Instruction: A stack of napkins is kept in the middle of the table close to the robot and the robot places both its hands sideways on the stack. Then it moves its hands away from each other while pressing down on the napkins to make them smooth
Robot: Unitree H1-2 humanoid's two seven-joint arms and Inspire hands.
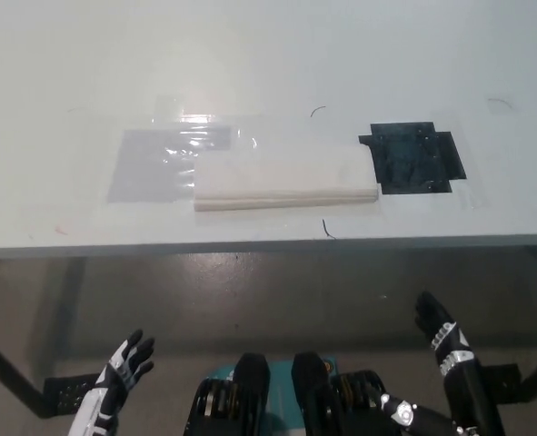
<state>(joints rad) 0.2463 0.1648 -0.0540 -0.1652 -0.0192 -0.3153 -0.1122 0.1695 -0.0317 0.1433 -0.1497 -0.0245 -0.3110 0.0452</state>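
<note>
Napkins [286,183] lie in a flat white stack on the table [250,54], up ahead of both my hands. The stack is long from side to side, so one short end points toward my left and the other toward my right. Its front edge sits close to the table's near edge.

My left hand [125,363] is white and hangs low, below the table edge, off to the left of the stack. Its fingers are spread apart and it holds nothing. My right hand [441,334] is black and is also below the table edge, off to the right of the stack. Its fingers look open too, and it holds nothing. Neither hand touches the napkins or the table.

My right hand looks a bit nearer to the stack than my left hand, because it is higher up. The stack lies between my two hands, so I think both must go up and forward, then come in toward the middle.

A clear plastic sheet [159,163] lies flat just past the stack's left end, and part of it seems to go under the stack. A dark patch [413,159] is on the table just beside the stack's right end.

I see no box, bowl or tray here, so nothing is holding anything else. I think the task has not really begun yet.
</note>
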